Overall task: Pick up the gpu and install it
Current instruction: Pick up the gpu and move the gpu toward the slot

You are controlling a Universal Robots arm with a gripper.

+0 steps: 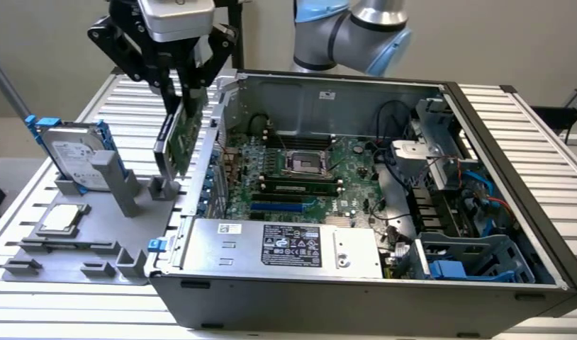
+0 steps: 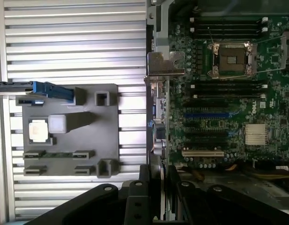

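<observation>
Exterior view: hand status? (Inspector)
Hand (image 1: 186, 92) clenched on the gpu (image 1: 180, 138), gripping its upper edge. (Assistant)
Card's position? (Inspector)
Hanging tilted, lifted off the tabletop (image 1: 71, 312), between the grey fixture (image 1: 137, 234) and the computer case (image 1: 364, 297) wall. Hard drive (image 1: 76, 152) stands in the fixture. (Assistant)

The gpu (image 1: 181, 134) between tray (image 1: 127, 230) and case (image 1: 364, 308)
</observation>
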